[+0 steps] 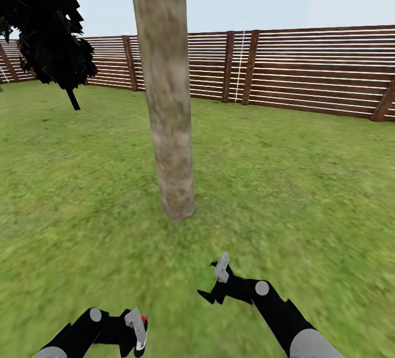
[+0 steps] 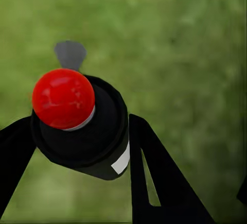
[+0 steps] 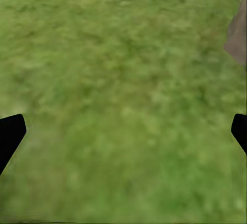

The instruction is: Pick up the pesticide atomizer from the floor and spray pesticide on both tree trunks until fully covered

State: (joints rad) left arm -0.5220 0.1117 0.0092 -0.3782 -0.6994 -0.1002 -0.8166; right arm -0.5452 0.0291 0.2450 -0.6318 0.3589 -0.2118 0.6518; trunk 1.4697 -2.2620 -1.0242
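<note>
**Atomizer in hand, trunk ahead**

We held the atomizer (image 2: 85, 131) in our left pincer (image 1: 134, 331), closed around its black body, red cap towards the wrist camera. Its long axis ran across the fingers. Our right pincer (image 1: 215, 284) gaped empty. The trunk (image 1: 167, 127) stood beyond both; next, we judged, aim and spray.

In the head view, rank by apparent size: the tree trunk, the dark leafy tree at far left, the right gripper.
1. Tree trunk: the largest, running from the lawn out the top of the picture.
2. Dark leafy tree: smaller in the picture, but it stands farther back, so true size is unsure.
3. Right gripper: the smallest, though nearest the camera.
</note>
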